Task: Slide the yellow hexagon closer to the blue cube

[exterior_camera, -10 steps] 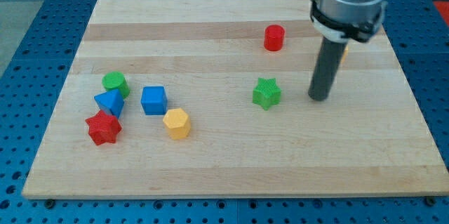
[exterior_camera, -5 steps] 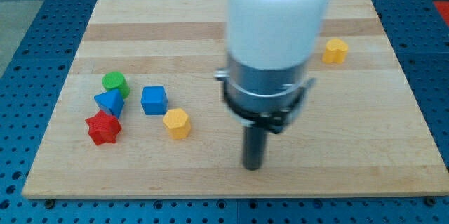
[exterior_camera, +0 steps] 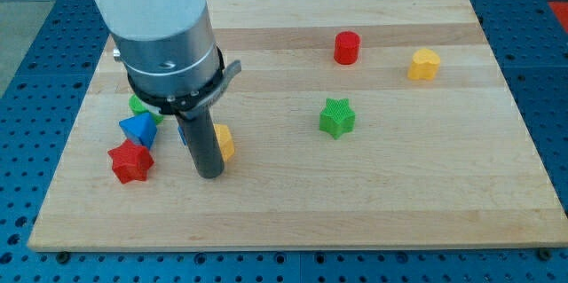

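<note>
The yellow hexagon (exterior_camera: 226,142) lies left of the board's middle, mostly hidden behind my rod, with only its right side showing. The blue cube (exterior_camera: 181,132) is almost fully hidden by the rod; a sliver shows just left of it. My tip (exterior_camera: 209,175) rests on the board at the hexagon's lower left edge, touching or nearly touching it. The arm's wide grey body covers the board's upper left area.
A blue triangular block (exterior_camera: 138,129), a red star (exterior_camera: 131,161) and a green cylinder (exterior_camera: 139,106) sit at the left. A green star (exterior_camera: 337,117) is near the middle. A red cylinder (exterior_camera: 346,47) and a yellow block (exterior_camera: 424,64) lie at the upper right.
My rod has swept from the board's right side, across the lower middle, to the left. It now stands against the yellow hexagon and hides the blue cube.
</note>
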Robot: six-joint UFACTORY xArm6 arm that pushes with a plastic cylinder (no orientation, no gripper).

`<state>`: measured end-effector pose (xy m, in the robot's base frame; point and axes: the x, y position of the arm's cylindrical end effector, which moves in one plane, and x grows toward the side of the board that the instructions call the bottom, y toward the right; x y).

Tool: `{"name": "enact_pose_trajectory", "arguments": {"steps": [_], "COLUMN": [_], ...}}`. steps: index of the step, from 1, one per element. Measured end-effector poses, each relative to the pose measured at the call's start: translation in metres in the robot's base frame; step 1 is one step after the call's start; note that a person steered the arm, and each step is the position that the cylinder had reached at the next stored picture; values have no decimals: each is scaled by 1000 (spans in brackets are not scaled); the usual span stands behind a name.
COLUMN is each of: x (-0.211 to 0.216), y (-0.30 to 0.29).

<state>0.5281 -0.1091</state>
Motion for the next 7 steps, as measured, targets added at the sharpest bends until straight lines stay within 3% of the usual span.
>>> {"name": "enact_pose_trajectory", "arguments": {"steps": [5,7], "x": [-29,-35], "y": [28,4]}}
